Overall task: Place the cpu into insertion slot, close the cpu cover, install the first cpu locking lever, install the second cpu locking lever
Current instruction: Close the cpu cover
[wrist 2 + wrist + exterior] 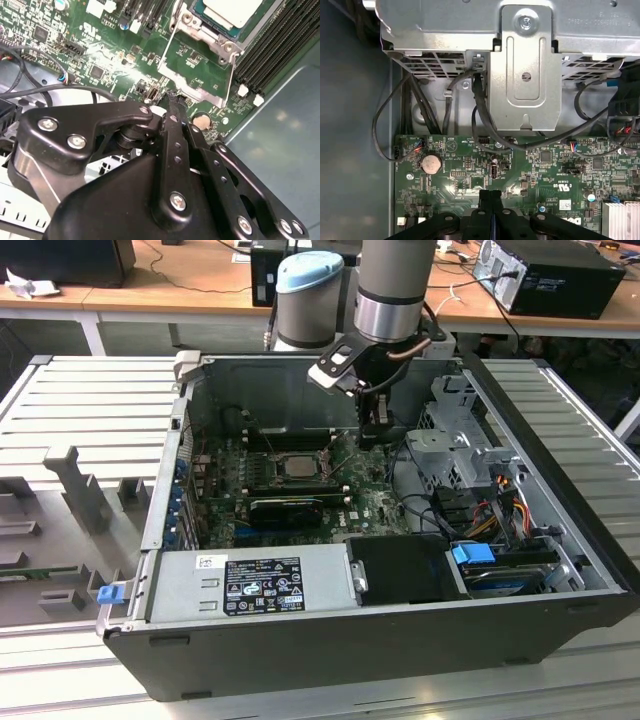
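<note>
So, we read the gripper point(172, 100) as shut w/ nothing in it: in both wrist views the two fingers point(484, 205) meet flat, no gap and no part between them. It hangs inside the case point(380, 640), tips down, low over the board point(545, 170), btw the drive cage point(525, 75) and the socket area. The cpu point(297, 466) sits in the slot point(272, 470), pale face up and flat. In the second wrist view the cover point(200, 31) looks to us laid down around the chip, its frame lapping the chip's edge, so steps one and two seem done. Two thin wire levers show there: the near lever point(166, 47) on the side closer to the fingertips, and the far lever point(231, 75) roughly parallel to it. We can't tell whether either is latched. The relation that matters: from the gripper the cpu lies toward the exterior view's left and a bit toward that camera, near but apart. The fingertips stand just beside the end of the socket's metal frame, closest to the near lever; contact w/ it we can't confirm. Both levers' long axes run along the socket sides, i.e. away from the fingertips toward the chip, so the gripper meets them end-on, not broadside.
</note>
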Tool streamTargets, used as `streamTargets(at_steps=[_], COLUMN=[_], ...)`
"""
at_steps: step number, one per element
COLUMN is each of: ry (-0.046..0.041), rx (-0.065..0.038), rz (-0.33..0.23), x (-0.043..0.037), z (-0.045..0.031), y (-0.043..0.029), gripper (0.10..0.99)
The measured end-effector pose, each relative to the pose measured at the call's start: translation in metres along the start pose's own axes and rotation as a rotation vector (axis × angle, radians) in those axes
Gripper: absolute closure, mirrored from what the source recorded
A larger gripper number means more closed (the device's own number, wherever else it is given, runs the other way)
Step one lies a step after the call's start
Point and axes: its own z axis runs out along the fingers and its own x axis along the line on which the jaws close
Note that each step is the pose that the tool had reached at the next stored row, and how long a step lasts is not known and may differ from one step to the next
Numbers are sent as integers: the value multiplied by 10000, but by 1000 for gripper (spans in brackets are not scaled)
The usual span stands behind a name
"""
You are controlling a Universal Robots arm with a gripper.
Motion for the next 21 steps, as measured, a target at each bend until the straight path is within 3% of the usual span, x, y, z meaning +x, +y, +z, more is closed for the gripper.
streamTargets(at_steps=[9,21], ry=[0,0], rx=[0,0], rz=[0,-1], x=[0,0], z=[-2,-3], y=[-100,-156], gripper=[980,980])
